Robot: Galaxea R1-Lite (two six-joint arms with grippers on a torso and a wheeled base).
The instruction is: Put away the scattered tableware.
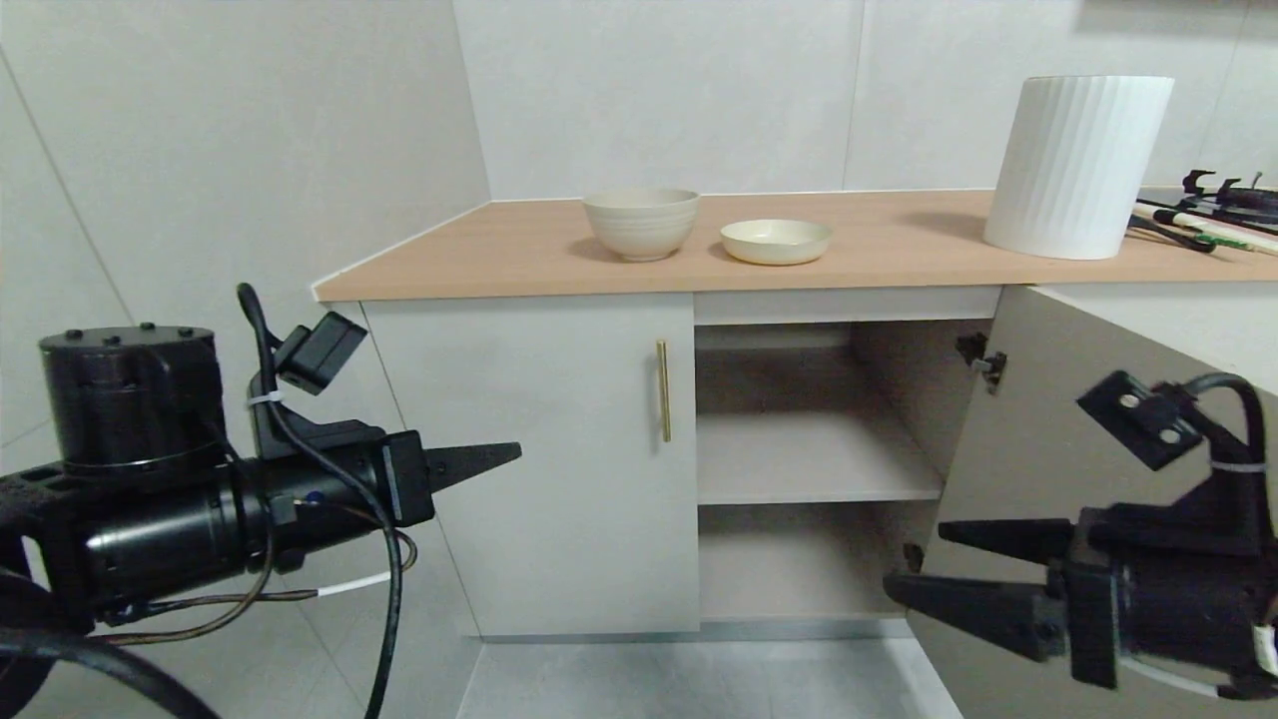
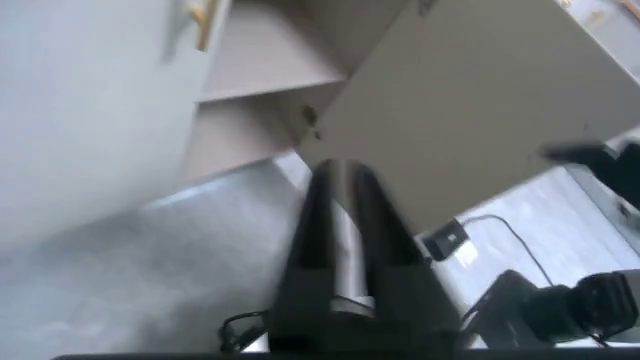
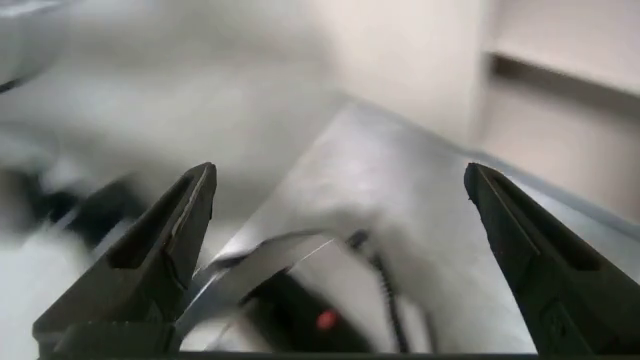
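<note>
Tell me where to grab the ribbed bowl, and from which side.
Pinch the bowl by its rim from above, straddling the wall: it stands upright and open, probably too wide to span. Take the left rim, away from the shallow dish.

Tableware on the tabletop [image 1: 479, 255]: 1 ribbed bowl [image 1: 640, 224], 1 shallow dish [image 1: 776, 241]. Also 1 white fluted container [image 1: 1078, 165] and a utensil cluster [image 1: 1203, 220], count indeterminate. Cabinet: 1 shut door [image 1: 539, 469], 1 open door [image 1: 1008, 469], 1 brass handle [image 1: 663, 390], 2 shelf levels [image 1: 809, 459]
</note>
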